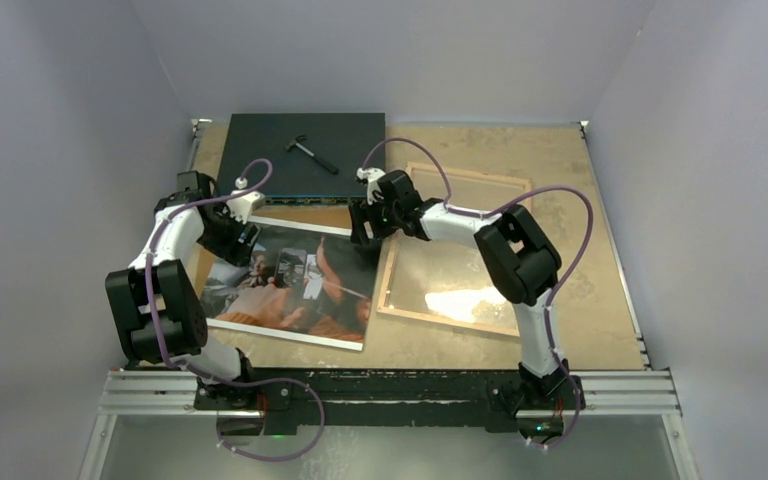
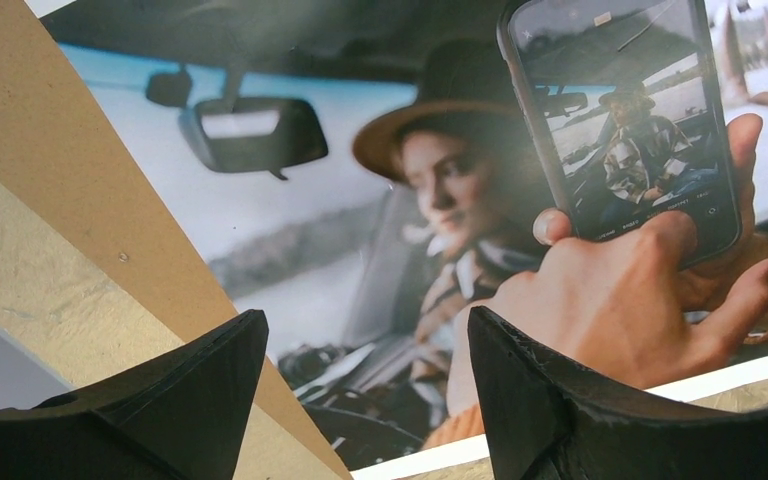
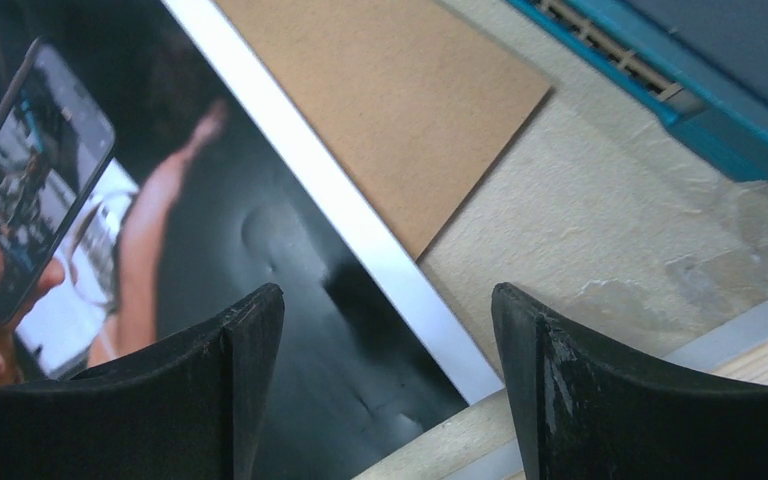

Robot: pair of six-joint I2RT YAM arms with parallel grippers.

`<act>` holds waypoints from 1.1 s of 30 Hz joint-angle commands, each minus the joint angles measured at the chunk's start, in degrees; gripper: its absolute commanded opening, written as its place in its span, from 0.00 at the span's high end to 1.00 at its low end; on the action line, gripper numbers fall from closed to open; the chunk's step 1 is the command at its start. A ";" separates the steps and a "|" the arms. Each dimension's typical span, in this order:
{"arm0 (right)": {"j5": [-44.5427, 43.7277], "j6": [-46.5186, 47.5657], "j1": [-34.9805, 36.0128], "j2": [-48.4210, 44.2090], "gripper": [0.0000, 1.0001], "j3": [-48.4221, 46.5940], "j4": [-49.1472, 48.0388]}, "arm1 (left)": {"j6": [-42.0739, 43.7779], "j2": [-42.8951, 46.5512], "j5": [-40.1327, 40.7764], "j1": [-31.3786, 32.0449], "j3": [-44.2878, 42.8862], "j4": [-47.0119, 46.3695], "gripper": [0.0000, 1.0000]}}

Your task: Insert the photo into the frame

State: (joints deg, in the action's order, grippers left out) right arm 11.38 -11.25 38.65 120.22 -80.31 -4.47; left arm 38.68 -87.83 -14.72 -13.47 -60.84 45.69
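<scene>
Both grippers hang with jaws spread, grasping nothing: the left gripper [image 2: 360, 335] over the far left part of the one photo [image 1: 290, 290], the right gripper [image 3: 385, 305] over its far right corner. The photo lies image-up, partly on one brown board [image 3: 390, 90], just left of the one frame [image 1: 392, 270] on the table [image 1: 585, 210].

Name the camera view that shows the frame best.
Top external: nearly the whole frame shows, right of the photo. Right wrist catches only a strip of its rail at bottom right; left wrist shows none.
</scene>
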 commanded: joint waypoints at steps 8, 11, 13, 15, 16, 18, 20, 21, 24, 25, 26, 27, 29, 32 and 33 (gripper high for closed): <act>13.13 -1.57 -3.28 -4.98 0.29 4.88 1.14 | 2.64 1.77 3.71 0.20 4.18 -6.53 0.33; 14.94 -2.33 -4.09 -5.06 0.33 4.86 1.04 | 3.86 1.03 7.38 0.37 6.90 -9.71 0.37; 14.76 -2.14 -4.29 -4.79 0.34 4.27 1.82 | 4.48 0.70 8.99 0.38 8.30 -11.24 0.39; 14.57 -1.80 -4.28 -4.38 0.35 3.52 2.90 | 4.73 0.56 9.48 0.38 9.42 -12.27 0.40; 14.51 -1.68 -4.31 -4.19 0.37 3.25 3.27 | 4.74 0.56 9.42 0.38 9.83 -12.51 0.40; 14.81 -1.60 -4.28 -3.82 0.40 2.92 3.73 | 4.58 0.56 9.00 0.40 10.24 -12.70 0.41; 15.25 -1.48 -4.29 -3.75 0.41 2.86 3.72 | 4.48 0.56 8.77 0.38 10.61 -12.97 0.42; 15.67 -1.57 -4.29 -3.84 0.42 2.80 3.68 | 4.48 0.56 8.67 0.34 10.79 -13.06 0.42; 17.45 -1.90 -4.29 -4.02 0.44 2.82 3.89 | 4.48 0.33 8.52 0.38 11.30 -13.66 0.43; 18.13 -1.94 -4.29 -4.17 0.45 2.80 4.05 | 4.48 0.16 8.42 0.38 11.53 -13.82 0.44; 18.65 -2.07 -4.28 -4.43 0.46 2.84 4.19 | 4.36 0.05 8.21 0.41 11.63 -13.91 0.44; 19.02 -2.24 -4.29 -4.90 0.46 3.06 4.20 | 4.27 -0.11 8.02 0.43 11.81 -14.07 0.45; 20.05 -2.82 -4.24 -5.91 0.46 3.73 3.92 | 4.29 -0.21 7.91 0.40 12.50 -14.62 0.46; 21.35 -3.55 -4.28 -7.14 0.48 4.30 3.67 | 4.30 -0.56 8.30 0.63 13.02 -15.10 0.48; 21.87 -3.77 -4.29 -7.54 0.48 4.53 3.48 | 4.30 -0.69 8.37 0.64 13.17 -15.17 0.49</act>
State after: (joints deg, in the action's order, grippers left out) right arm 29.41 -13.56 34.33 117.40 -75.90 -1.26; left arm 41.78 -87.79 -6.15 -13.30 -48.84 32.38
